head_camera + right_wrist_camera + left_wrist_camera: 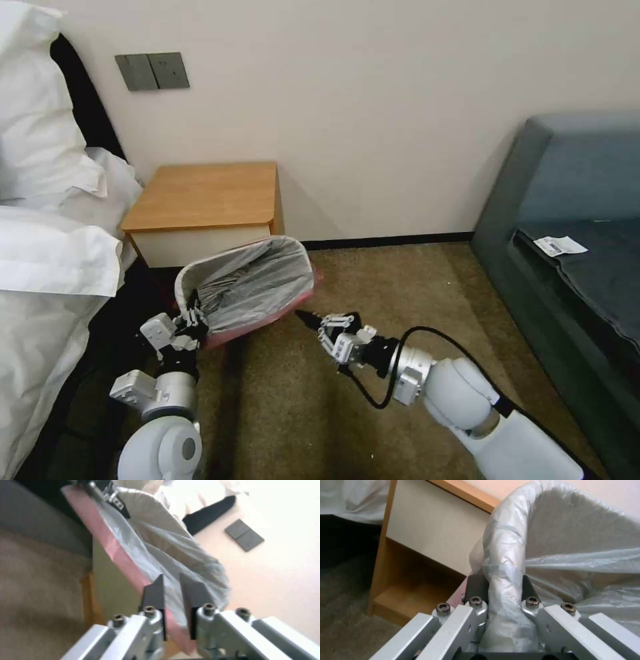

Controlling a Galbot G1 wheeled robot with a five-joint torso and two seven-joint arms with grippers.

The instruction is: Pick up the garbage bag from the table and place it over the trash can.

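The trash can (183,283) is held tilted above the carpet in front of the table (203,193), its mouth turned up and to the right. The garbage bag (257,280) lines it, grey plastic folded over the rim and a pink band along the lower outside. My left gripper (195,315) is at the can's near left rim. In the left wrist view the left gripper (501,580) is shut on the bag-wrapped rim (506,555). My right gripper (305,318) hovers just off the pink band at the can's lower right. Its fingers (155,592) stand a narrow gap apart, holding nothing.
A bed with white bedding (47,233) fills the left side, close to my left arm. A grey sofa (573,220) with a paper slip (560,245) stands at the right. Brown carpet (400,287) lies between them. The wall holds a grey switch plate (152,71).
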